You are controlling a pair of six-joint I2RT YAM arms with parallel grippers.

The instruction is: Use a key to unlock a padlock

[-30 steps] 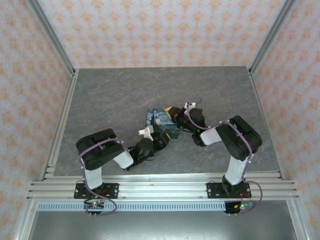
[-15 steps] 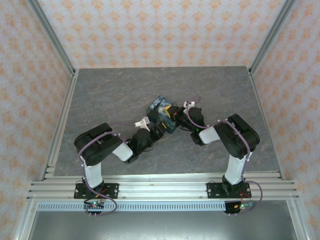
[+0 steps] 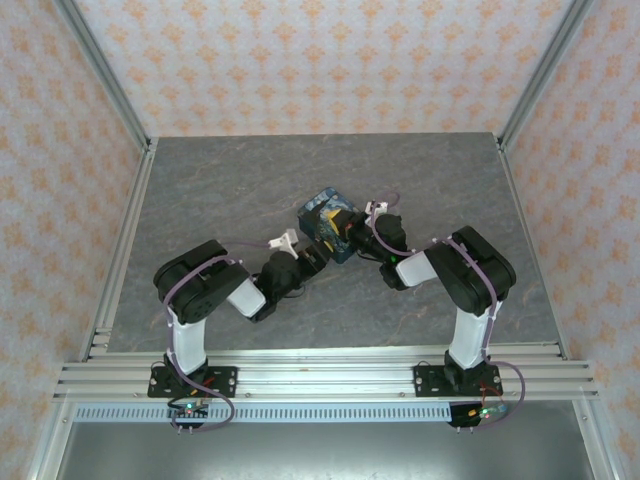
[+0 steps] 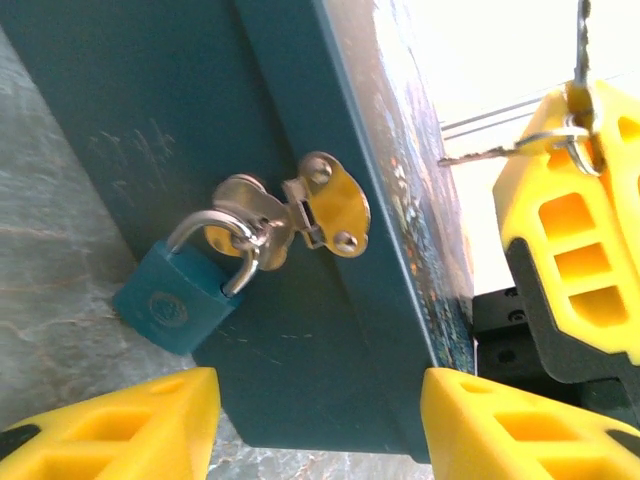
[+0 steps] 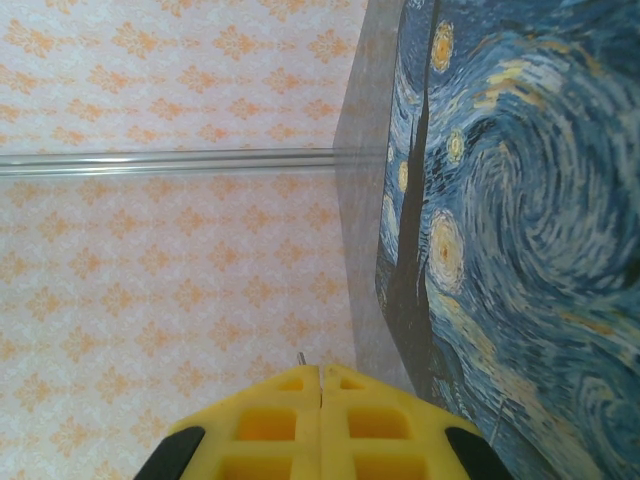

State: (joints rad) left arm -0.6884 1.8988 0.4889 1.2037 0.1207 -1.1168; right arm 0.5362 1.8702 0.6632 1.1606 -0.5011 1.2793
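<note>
A small teal padlock [image 4: 175, 300] hangs by its silver shackle from the hasp [image 4: 325, 205] on the dark teal side of a box [image 3: 326, 222] with a starry-night lid [image 5: 520, 230]. My left gripper [image 4: 320, 425] is open, one yellow finger on each side of the box's near corner, just below the padlock. My right gripper [image 4: 585, 125] is shut on the key [image 4: 480, 153]. The key's silver blade and ring stick out of the fingers, above the lid and apart from the padlock. A thin metal tip [image 5: 300, 357] pokes out between the shut fingers.
The box lies mid-table on the grey mat [image 3: 220, 190], between my two arms. Aluminium frame rails [image 3: 120, 240] and patterned walls [image 3: 320, 60] bound the table on three sides.
The box has slid away from the near edge and turned a little. My left gripper's jaws have opened off it. The right gripper has stayed shut by the lid.
</note>
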